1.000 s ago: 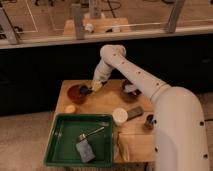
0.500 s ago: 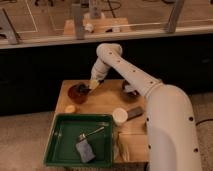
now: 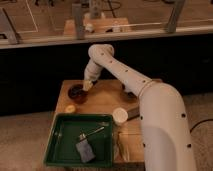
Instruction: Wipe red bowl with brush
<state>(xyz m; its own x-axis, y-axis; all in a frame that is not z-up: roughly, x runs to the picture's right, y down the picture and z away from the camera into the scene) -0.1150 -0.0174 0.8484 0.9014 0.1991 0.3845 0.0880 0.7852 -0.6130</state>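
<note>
The red bowl sits at the back left of the wooden table, dark red-brown with a darker inside. My gripper reaches down from the white arm to the bowl's right rim. It is shut on the brush, a small pale cream patch at its tip, just above and right of the bowl's edge. The arm does not hide the gripper's upper part.
A yellow-orange lump lies in front of the bowl. A white cup stands mid-table. A green tray at the front left holds a thin metallic utensil and a grey sponge. A dark bowl sits behind the arm.
The gripper with the brush has shifted slightly left at the bowl's right rim. The arm's near link still fills part of the right side.
</note>
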